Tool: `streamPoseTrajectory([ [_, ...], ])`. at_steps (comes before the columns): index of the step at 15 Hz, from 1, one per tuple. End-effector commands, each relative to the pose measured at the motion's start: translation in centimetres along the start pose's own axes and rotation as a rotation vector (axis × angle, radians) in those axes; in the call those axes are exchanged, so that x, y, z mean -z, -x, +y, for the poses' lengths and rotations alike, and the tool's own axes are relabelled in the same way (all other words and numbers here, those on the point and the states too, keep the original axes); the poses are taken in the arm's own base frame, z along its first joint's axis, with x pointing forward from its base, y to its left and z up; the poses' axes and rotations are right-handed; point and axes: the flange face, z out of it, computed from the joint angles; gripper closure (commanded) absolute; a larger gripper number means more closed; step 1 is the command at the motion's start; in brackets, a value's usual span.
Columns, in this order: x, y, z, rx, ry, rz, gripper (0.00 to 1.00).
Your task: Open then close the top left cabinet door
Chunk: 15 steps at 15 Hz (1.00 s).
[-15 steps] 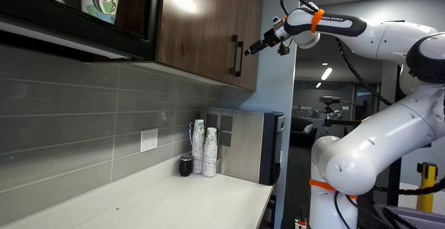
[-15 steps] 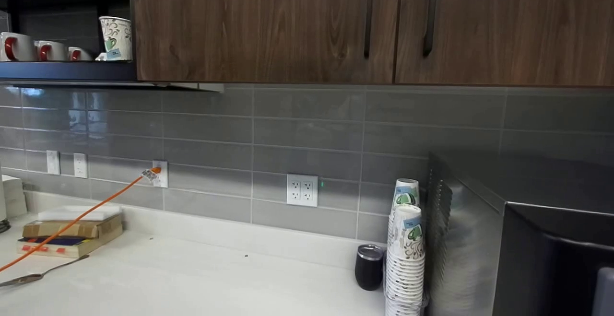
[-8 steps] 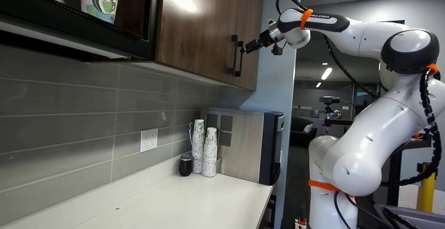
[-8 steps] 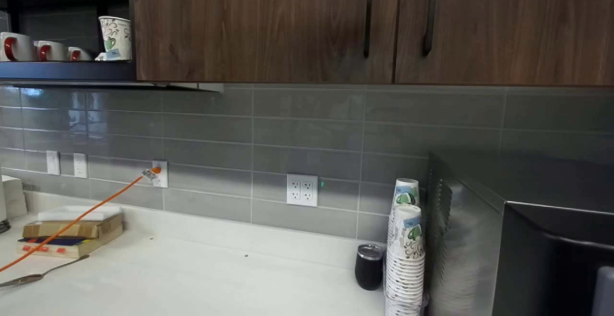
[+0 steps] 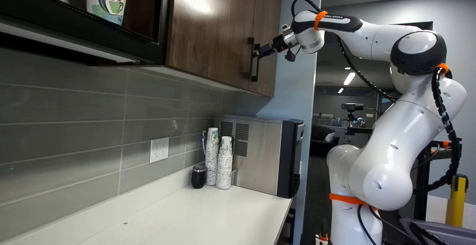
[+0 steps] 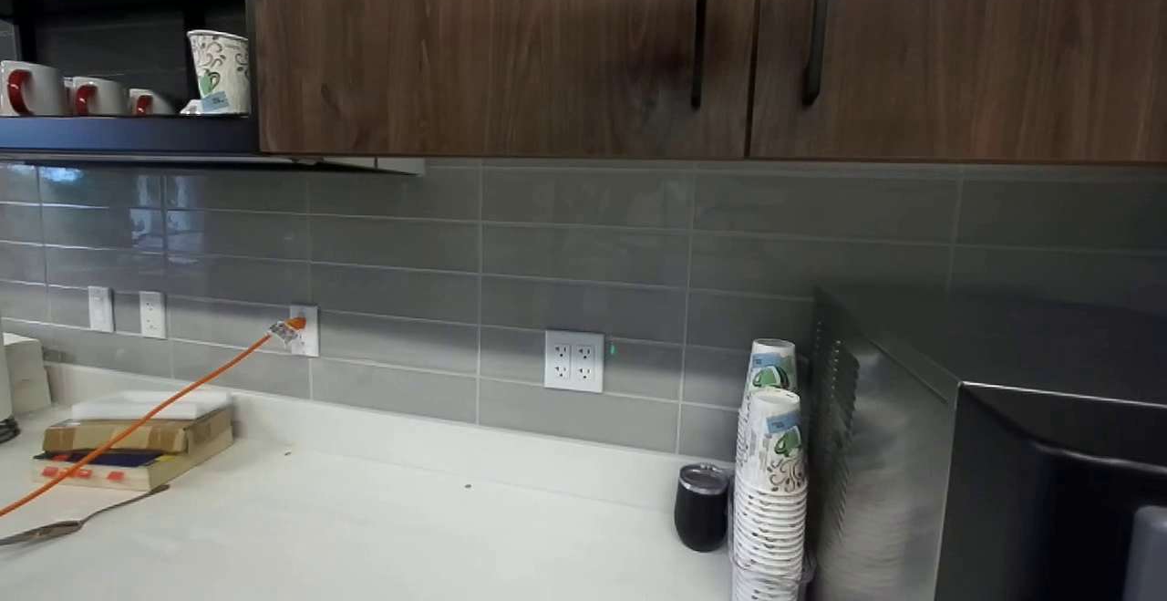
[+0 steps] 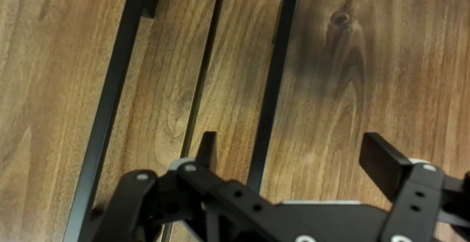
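Two fingers (image 7: pixel 383 165) of the gripper (image 7: pixel 295 152) stand wide apart in the wrist view, one on each side of a black bar handle (image 7: pixel 273 87). That handle belongs to the top left cabinet door (image 6: pixel 492 54), which in both exterior views sits closed between the black-framed compartment (image 6: pixel 128 134) and the adjoining door (image 6: pixel 966 54).

"EMIKA" is legible on the robot arm (image 5: pixel 405 126).
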Motion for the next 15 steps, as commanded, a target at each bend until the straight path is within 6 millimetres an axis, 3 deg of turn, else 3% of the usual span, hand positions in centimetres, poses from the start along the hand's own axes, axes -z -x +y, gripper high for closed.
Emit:
streamPoseTrajectory([
  [1, -1.2, -1.1, 0.6, 0.015, -0.039, 0.004, 0.00],
  [6, -2.6, -1.2, 0.8, 0.018, -0.051, 0.014, 0.00],
  [7, -2.7, -1.2, 0.8, 0.018, -0.055, 0.014, 0.25],
  [8, -2.9, -1.1, 0.8, 0.018, -0.057, 0.015, 0.26],
  [15, -3.1, -0.7, 1.5, 0.014, -0.057, 0.023, 0.80],
])
